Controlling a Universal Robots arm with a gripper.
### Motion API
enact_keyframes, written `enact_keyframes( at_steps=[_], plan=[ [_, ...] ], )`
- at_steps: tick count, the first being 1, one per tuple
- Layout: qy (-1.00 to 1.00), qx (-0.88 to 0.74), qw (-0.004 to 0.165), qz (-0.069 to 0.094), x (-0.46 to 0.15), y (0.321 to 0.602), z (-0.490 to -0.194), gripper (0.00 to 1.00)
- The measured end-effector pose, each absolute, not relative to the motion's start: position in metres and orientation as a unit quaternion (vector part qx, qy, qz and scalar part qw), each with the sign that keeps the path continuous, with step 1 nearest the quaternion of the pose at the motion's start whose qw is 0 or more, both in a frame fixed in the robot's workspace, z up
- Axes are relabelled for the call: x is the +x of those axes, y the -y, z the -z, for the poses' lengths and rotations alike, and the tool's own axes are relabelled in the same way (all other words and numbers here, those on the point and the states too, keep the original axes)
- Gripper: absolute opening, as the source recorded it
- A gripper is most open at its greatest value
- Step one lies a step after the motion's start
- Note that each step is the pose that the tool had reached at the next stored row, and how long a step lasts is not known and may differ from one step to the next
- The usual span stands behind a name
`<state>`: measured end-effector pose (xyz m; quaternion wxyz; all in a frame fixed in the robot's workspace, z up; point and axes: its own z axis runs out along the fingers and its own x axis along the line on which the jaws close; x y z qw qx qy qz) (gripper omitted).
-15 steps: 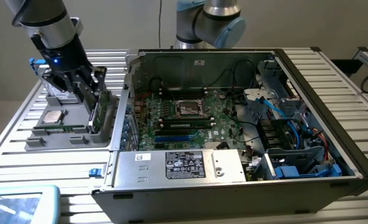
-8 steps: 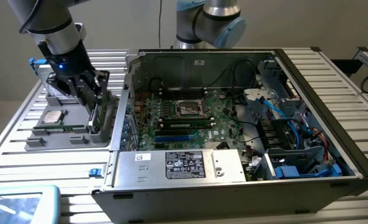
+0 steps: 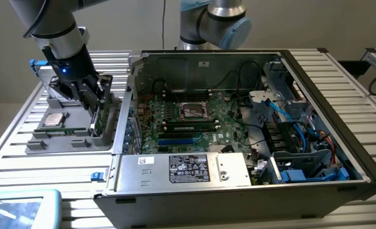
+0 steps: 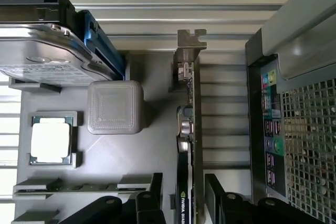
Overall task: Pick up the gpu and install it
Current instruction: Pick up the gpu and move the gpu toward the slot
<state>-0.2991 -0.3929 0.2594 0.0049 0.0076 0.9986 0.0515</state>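
Gripper unclenched, jaws spread astride gpu, upright in slot at grey tray's edge nearest computer case; processor in another pocket.

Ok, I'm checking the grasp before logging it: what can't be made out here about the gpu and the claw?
1. gpu, wrist view: one end cut off by the frame edge, between the open claw fingers.
2. gpu, exterior view: largely hidden behind the claw.
3. hard drive label, wrist view: print too small to read.
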Motion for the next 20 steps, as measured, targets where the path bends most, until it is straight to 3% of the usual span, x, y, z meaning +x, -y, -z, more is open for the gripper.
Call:
enact_keyframes(
  at_steps=[20],
  plan=[
    [-0.999, 0.007, -0.003, -0.047, -0.299, 0.381, -0.236, 0.45]
  ],
)
